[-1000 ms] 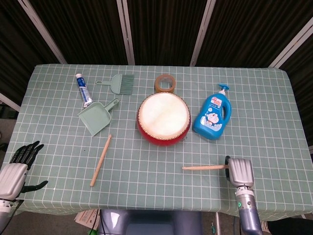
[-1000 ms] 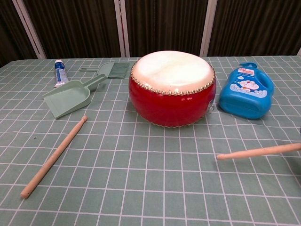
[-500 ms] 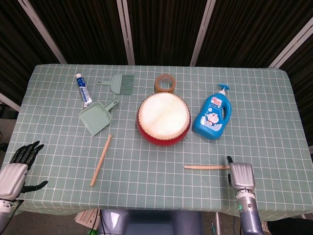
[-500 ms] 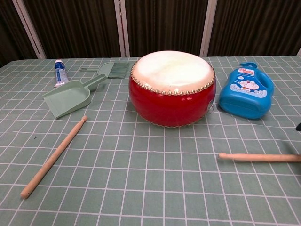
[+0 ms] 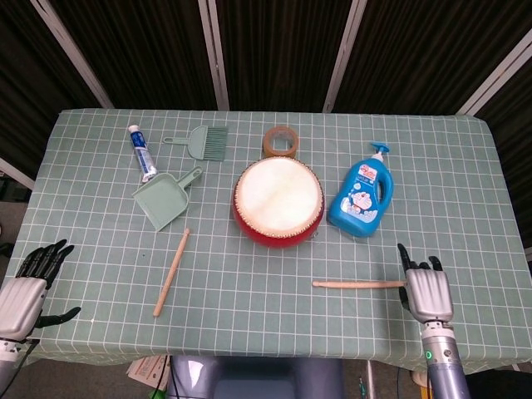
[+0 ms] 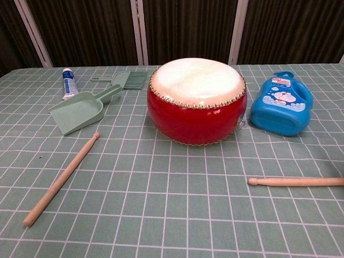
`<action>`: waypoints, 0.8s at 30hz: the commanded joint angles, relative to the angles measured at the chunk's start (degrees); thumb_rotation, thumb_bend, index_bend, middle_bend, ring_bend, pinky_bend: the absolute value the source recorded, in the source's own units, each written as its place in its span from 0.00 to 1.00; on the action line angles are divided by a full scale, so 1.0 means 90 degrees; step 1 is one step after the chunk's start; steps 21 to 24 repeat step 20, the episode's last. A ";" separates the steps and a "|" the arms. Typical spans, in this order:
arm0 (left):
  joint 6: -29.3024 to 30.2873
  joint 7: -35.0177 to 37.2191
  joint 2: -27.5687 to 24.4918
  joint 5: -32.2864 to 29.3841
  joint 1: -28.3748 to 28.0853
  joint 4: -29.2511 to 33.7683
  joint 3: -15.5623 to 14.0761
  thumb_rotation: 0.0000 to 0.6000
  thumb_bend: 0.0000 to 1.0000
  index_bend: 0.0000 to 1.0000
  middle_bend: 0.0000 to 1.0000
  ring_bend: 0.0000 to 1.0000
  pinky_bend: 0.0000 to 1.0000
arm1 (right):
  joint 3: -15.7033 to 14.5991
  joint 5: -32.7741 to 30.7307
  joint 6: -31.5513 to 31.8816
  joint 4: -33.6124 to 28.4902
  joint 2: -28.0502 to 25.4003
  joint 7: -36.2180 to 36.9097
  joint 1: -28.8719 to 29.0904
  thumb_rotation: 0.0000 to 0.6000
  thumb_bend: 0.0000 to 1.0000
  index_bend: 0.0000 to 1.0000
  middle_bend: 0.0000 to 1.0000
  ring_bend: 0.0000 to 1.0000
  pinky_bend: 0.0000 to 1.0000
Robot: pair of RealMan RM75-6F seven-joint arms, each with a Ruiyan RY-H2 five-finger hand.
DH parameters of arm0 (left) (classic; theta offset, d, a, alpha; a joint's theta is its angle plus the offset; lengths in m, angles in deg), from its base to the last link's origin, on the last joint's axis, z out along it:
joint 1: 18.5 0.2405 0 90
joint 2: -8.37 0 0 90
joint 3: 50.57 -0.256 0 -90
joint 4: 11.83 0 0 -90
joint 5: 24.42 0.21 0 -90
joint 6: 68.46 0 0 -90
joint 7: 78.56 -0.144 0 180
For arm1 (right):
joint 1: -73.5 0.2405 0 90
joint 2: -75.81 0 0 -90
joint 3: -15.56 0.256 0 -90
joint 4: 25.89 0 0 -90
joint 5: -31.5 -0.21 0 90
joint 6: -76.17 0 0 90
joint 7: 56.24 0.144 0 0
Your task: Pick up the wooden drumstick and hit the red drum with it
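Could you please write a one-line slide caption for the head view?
Open right hand beside a drumstick lying near the red drum.

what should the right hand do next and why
Probably pull back from the table edge. The right hand is open with its fingers spread, and the drumstick lies flat on the tablecloth with its end just beside the hand, so nothing is held. The red drum sits apart from the stick, untouched by it. The left hand is open at the near left edge.

Chest view's right edge crops the drumstick (image 6: 295, 181).
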 commanded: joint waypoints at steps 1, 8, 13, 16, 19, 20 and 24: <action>0.0057 -0.0035 0.0004 -0.0024 0.0024 -0.0007 0.0024 1.00 0.00 0.00 0.00 0.00 0.01 | -0.0183 0.1172 0.0452 -0.0052 -0.0792 0.1212 -0.0409 1.00 0.38 0.00 0.14 0.09 0.06; 0.0240 -0.0161 0.0058 0.0018 0.0078 -0.0103 0.0076 1.00 0.00 0.00 0.00 0.00 0.01 | -0.0407 0.1961 0.0861 0.0526 -0.1215 0.2099 -0.0819 1.00 0.27 0.00 0.00 0.00 0.00; 0.0410 -0.0450 0.0207 0.0094 0.0088 -0.0343 0.0163 1.00 0.00 0.00 0.00 0.00 0.01 | -0.0618 0.2906 0.1450 0.1680 -0.1163 0.2882 -0.1205 1.00 0.24 0.00 0.00 0.00 0.00; 0.0374 -0.0472 0.0240 0.0055 0.0077 -0.0373 0.0175 1.00 0.00 0.00 0.00 0.00 0.01 | -0.0527 0.2972 0.1480 0.1851 -0.1093 0.3034 -0.1230 1.00 0.24 0.00 0.00 0.00 0.00; 0.0363 -0.0459 0.0239 0.0051 0.0068 -0.0369 0.0180 1.00 0.00 0.00 0.00 0.00 0.01 | -0.0475 0.2941 0.1399 0.1937 -0.1046 0.3071 -0.1270 1.00 0.24 0.00 0.00 0.00 0.00; 0.0375 -0.0451 0.0235 0.0068 0.0070 -0.0372 0.0176 1.00 0.00 0.00 0.00 0.00 0.01 | -0.0464 0.2920 0.1359 0.1943 -0.1043 0.3072 -0.1286 1.00 0.24 0.00 0.00 0.00 0.00; 0.0375 -0.0451 0.0235 0.0068 0.0070 -0.0372 0.0176 1.00 0.00 0.00 0.00 0.00 0.01 | -0.0464 0.2920 0.1359 0.1943 -0.1043 0.3072 -0.1286 1.00 0.24 0.00 0.00 0.00 0.00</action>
